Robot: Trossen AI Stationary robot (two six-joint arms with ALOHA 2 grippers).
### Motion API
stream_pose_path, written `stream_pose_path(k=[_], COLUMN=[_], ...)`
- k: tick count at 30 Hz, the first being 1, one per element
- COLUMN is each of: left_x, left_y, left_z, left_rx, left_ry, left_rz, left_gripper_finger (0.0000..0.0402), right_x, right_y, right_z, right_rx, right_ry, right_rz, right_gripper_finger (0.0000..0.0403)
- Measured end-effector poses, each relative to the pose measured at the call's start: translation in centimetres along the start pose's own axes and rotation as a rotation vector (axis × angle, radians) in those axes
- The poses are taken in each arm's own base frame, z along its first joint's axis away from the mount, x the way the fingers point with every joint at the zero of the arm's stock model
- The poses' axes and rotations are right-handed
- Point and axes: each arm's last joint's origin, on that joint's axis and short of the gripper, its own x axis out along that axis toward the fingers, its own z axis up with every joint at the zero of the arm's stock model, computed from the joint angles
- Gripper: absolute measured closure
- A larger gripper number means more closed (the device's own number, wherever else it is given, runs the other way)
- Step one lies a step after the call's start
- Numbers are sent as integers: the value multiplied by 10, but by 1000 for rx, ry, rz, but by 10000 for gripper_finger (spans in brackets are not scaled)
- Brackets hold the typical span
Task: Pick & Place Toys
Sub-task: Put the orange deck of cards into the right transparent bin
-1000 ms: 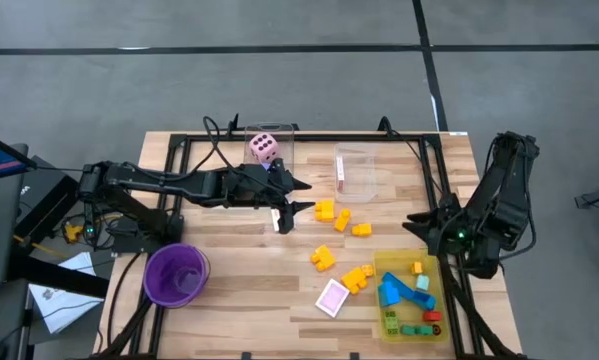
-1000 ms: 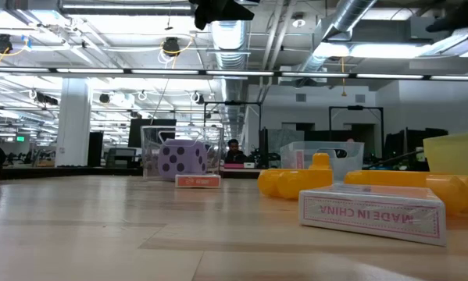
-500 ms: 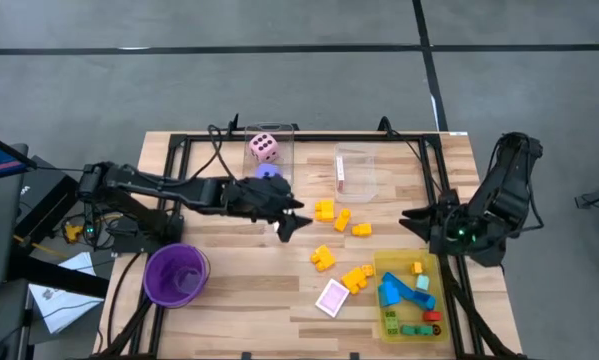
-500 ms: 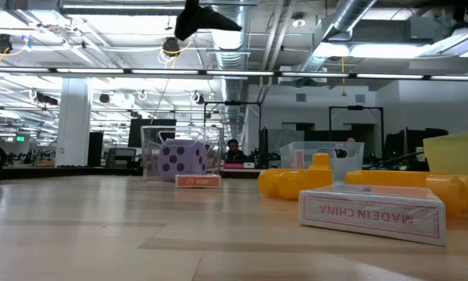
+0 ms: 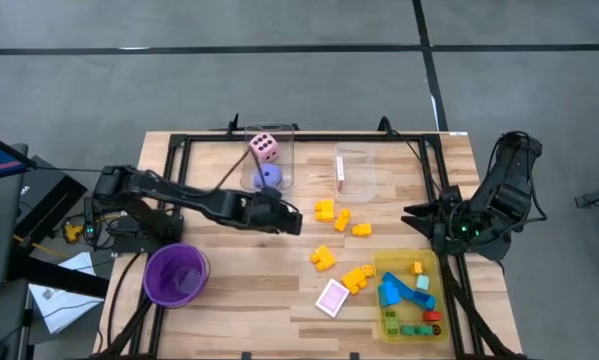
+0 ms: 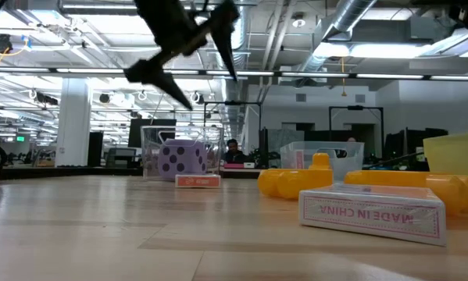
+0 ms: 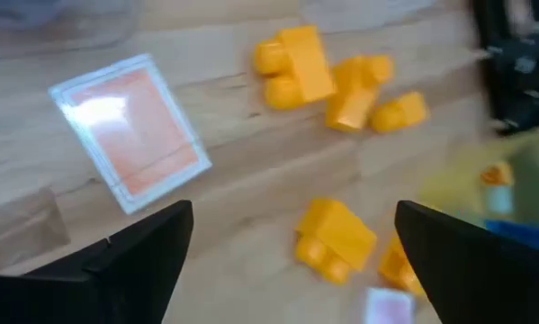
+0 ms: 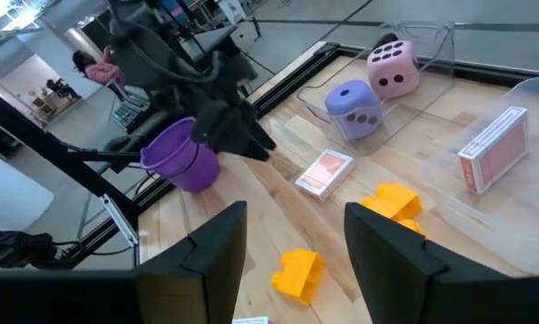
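1. High view: left gripper spread wide, empty, just left of the yellow blocks mid-table.
2. Right gripper half-parted, empty, waiting at the right edge.
3. Centre the card pack between the fingers, then descend.

On the counter, two dice sit in a box at the back edge, with a second box holding a card to their right. Loose blocks lie in front of that second box. A cup stands near the front left, and a tray of blocks sits front right, a card pack just left of it. The left hand hangs between cup and blocks; the right hand is behind the tray.
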Motion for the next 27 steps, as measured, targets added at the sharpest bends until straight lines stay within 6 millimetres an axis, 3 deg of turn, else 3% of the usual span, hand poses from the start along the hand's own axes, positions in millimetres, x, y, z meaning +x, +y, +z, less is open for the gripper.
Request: stream_pose_path(k=[8,18,27], left_x=[38,66,96], left_y=[10,32,42], left_z=[-11,8,7], left_rx=[-82,-121,-200], left_ry=[30,57,122], left_rz=[137,308,350], left_gripper_finger=[3,2,2], right_x=[0,0,-4], right_y=[0,-2,-7], right_z=[0,0,6], right_rx=[-8,-48,-61], right_ry=[0,4,12], right_rz=[0,-2,18], right_gripper_finger=[223,223,223])
